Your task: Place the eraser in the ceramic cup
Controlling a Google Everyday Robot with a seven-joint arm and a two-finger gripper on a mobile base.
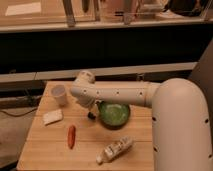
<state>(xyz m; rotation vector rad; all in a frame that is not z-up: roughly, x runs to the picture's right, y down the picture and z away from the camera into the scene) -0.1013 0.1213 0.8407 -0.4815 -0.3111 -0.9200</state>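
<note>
A wooden table (135, 150) stands before a dark wall with a pale ledge running across behind it.

Working from the left: the cup (59, 94) stands upright near the table's back left corner, mouth open and unobstructed. In front of it lies a cream block (52, 117), flat. Nearer the front edge lies a carrot (71, 136).

Your gripper (91, 113) hangs low just right of the cup and against the left rim of the green bowl (114, 114). A small dark shape shows at its tip, which is probably the eraser (91, 115); whether the fingers are clamped on it I cannot tell.

Further right, a bottle (115, 149) lies on its side near the front.

Assessment: the eraser should be light, stiff and slightly grippy, not fragile. Take it across its short sides, mid-length, so it hangs level. The cup is light and could tip if knocked; its mouth is narrow, so centre above it before release.
</note>
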